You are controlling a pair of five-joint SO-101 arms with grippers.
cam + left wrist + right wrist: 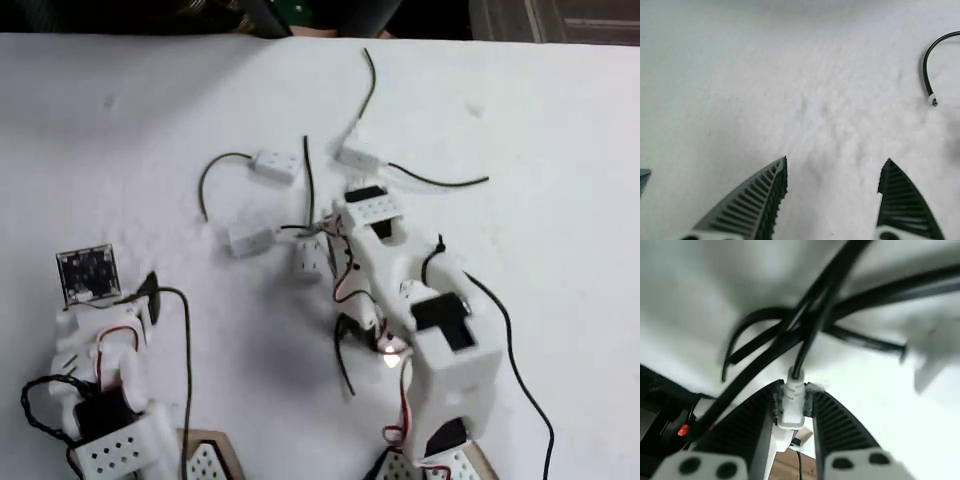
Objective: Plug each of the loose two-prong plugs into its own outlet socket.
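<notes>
**Right end effector** [792,390]: clamped shut on a white plug [789,410]. The two ribbed fingers press its body from either side. The plug's black cord [812,335] runs out from between the fingertips, across a tangle of other dark leads. In the high view this arm is stretched out over the middle of the worktop [100,150], in amongst the connectors.

**Left end effector** [836,165]: fingers spread wide and holding nothing, above bare worktop. A loose cable end [934,102] lies off to one side, well apart from the fingertips.

**Remaining pieces**: a far left connector body [275,165], a far right joined pair [355,157] and a near connector body [250,240] lie separately on the worktop, the pair trailing two black leads and the others one each. Which are sockets and which are plugs cannot be told.

**Progress**: the far right pair appears to be joined. One plug is in hand but not seated, so every other insertion seems to remain.
</notes>
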